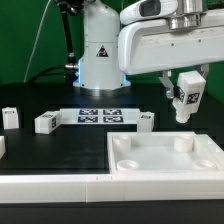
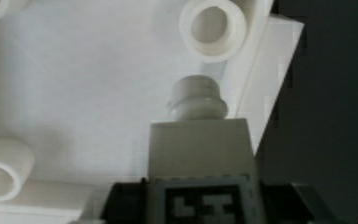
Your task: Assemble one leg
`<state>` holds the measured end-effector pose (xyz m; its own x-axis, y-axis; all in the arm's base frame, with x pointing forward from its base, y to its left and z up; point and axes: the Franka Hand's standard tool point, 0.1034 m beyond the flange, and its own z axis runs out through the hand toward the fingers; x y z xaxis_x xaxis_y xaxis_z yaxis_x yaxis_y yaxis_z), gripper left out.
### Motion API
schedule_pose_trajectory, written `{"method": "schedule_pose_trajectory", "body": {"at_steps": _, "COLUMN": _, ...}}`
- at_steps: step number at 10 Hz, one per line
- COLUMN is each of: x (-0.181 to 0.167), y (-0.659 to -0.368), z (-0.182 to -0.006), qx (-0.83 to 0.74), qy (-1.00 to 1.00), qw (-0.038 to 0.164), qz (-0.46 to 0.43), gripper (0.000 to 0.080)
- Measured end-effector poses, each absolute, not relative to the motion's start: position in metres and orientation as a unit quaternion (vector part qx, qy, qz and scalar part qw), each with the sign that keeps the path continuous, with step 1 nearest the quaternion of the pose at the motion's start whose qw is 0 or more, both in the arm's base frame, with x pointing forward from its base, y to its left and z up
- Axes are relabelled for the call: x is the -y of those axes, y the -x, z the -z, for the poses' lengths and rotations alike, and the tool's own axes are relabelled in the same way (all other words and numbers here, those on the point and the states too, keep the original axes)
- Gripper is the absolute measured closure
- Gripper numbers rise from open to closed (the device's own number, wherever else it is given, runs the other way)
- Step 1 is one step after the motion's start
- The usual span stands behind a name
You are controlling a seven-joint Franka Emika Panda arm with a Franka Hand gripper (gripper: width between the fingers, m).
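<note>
My gripper (image 1: 186, 82) is shut on a leg (image 1: 187, 98), a small white block with a black-and-white tag, and holds it upright above the far right corner of the large white tray (image 1: 150, 170). In the wrist view the held leg (image 2: 202, 140) points its rounded peg end at the tray (image 2: 87, 90), near its edge, between two round corner sockets (image 2: 217, 27). Four more legs lie on the black table: two (image 1: 10, 117) at the exterior view's left, one (image 1: 45, 122) beside them, and one (image 1: 146, 121) nearer the tray.
The marker board (image 1: 100, 114) lies flat at the table's middle, in front of the robot's base (image 1: 100, 60). A white rail (image 1: 50, 186) runs along the front edge at the exterior view's left, joined to the tray.
</note>
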<state>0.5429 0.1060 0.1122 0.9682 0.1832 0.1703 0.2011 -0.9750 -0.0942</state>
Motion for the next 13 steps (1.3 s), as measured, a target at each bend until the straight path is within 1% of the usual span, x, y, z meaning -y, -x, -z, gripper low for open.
{"method": "schedule_pose_trajectory", "body": {"at_steps": 2, "x": -0.105, "y": -0.547, "z": -0.113, "qx": 0.098, "qy": 0.989, "qw": 0.054, "qz": 0.101, "gripper": 0.0512}}
{"method": "schedule_pose_trajectory", "body": {"at_steps": 3, "x": -0.099, "y": -0.558, "z": -0.115, "qx": 0.103, "qy": 0.984, "qw": 0.053, "qz": 0.138, "gripper": 0.0512}}
{"method": "schedule_pose_trajectory", "body": {"at_steps": 4, "x": -0.096, "y": -0.564, "z": -0.111, "qx": 0.101, "qy": 0.984, "qw": 0.054, "qz": 0.135, "gripper": 0.0512}}
{"method": "schedule_pose_trajectory", "body": {"at_steps": 9, "x": -0.094, "y": -0.634, "z": -0.109, "qx": 0.089, "qy": 0.980, "qw": 0.066, "qz": 0.165, "gripper": 0.0512}}
{"method": "schedule_pose_trajectory", "body": {"at_steps": 12, "x": -0.094, "y": -0.638, "z": -0.107, "qx": 0.087, "qy": 0.977, "qw": 0.064, "qz": 0.182, "gripper": 0.0512}}
{"method": "schedule_pose_trajectory", "body": {"at_steps": 13, "x": -0.092, "y": -0.638, "z": -0.107, "qx": 0.086, "qy": 0.972, "qw": 0.059, "qz": 0.211, "gripper": 0.0512}}
